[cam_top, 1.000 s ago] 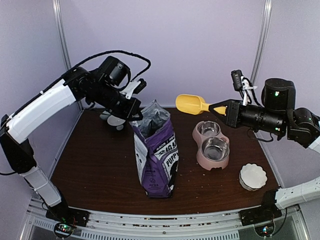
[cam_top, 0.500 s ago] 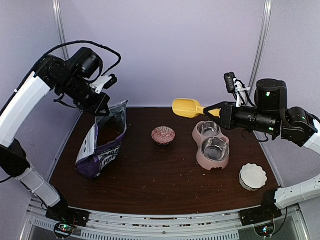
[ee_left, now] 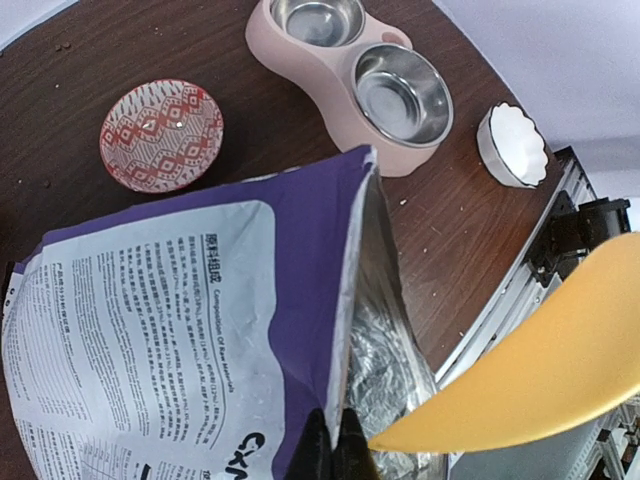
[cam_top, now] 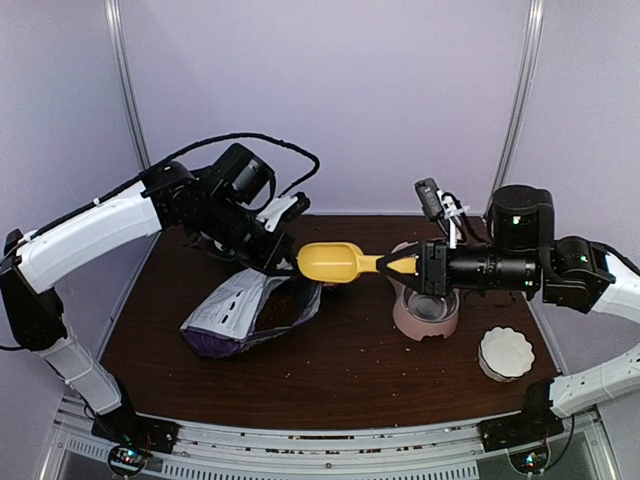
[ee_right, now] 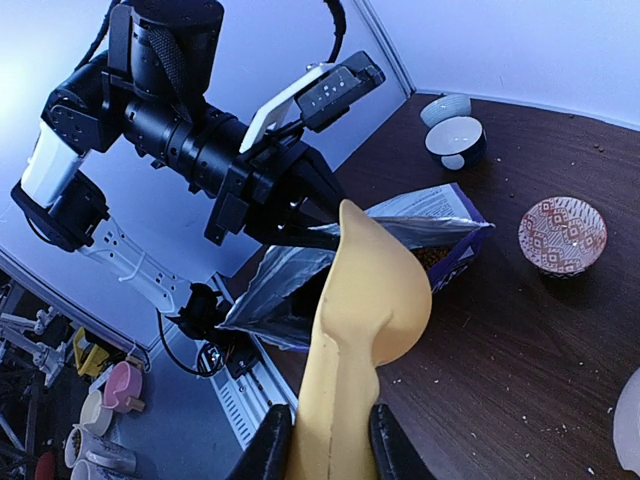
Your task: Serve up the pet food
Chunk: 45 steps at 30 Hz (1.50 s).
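Right wrist shows pet food (ee_right: 432,258) inside the bag (ee_right: 425,207); left wrist doesn't.

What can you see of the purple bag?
The bag is purple with a white printed panel and a silvery foil lining. It lies tilted on the table, mouth open toward the scoop, brown kibble showing inside. The left gripper pinches the mouth's upper edge. Whether the scoop touches it is unclear.

On the table (cam_top: 350,380), bag (cam_top: 232,318) lying left, kibble (ee_right: 432,258) inside, scoop (cam_top: 333,262) at its mouth, feeder (cam_top: 425,320) right, dish (cam_top: 505,352) right-front
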Motion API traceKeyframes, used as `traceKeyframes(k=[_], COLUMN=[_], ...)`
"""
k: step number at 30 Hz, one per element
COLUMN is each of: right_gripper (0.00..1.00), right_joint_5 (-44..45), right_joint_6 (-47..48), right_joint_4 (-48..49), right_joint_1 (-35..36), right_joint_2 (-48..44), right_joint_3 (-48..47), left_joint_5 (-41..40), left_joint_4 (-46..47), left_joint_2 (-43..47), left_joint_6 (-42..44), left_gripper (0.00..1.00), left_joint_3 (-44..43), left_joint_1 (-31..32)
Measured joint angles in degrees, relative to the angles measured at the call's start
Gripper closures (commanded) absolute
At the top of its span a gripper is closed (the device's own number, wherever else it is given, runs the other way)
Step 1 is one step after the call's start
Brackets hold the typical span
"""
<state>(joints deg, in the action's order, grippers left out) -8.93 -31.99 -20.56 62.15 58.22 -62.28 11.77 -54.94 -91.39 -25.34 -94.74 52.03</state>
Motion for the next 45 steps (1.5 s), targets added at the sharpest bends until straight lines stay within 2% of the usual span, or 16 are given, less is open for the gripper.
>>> traceKeyframes(k=[9,20,27,30,33,35,38,42,45], right_gripper=[0.85,0.85,0.85,0.85,0.84,0.84,0.84,0.84,0.84], right_joint_5=[0.48,6.38,12.66,16.13,19.37,20.61,21.27,21.46,21.53], right_joint_6=[-0.28,0.31,-3.50,-5.53,-6.80,-7.02,-6.99,-6.88,-6.80], right_joint_4=[-1.79,-4.46,-0.39,1.05,1.51,1.55,1.64,2.08,2.36], right_joint_1=[3.04,4.76,5.14,5.27,5.22,5.22,5.31,5.31,5.29], right_joint_2=[3.54,12.52,22.10,24.41,24.33,24.00,22.93,20.59,19.61], right_joint_3=[-1.44,-3.89,-3.69,-2.58,-1.03,0.57,2.34,4.98,6.12], left_joint_5=[-1.49,-2.10,0.44,1.05,0.85,-0.83,-2.36,-3.02,-2.93], left_joint_4=[1.79,2.40,10.49,13.57,16.39,17.55,17.59,19.96,22.32], left_joint_2=[0.70,0.63,-0.28,-0.50,-0.07,1.81,6.45,14.62,17.05], left_joint_6=[-0.92,-1.09,-3.91,-4.42,-4.39,-3.96,-3.50,-3.85,-4.74], left_gripper=[1.00,1.00,1.00,0.78,0.46,0.34,0.23,0.22,0.22], left_joint_3=[0.81,0.79,0.79,0.96,1.66,3.10,6.82,16.52,25.00], left_joint_1=[-0.17,3.13,7.67,9.09,9.40,9.18,6.95,-1.46,-8.70])
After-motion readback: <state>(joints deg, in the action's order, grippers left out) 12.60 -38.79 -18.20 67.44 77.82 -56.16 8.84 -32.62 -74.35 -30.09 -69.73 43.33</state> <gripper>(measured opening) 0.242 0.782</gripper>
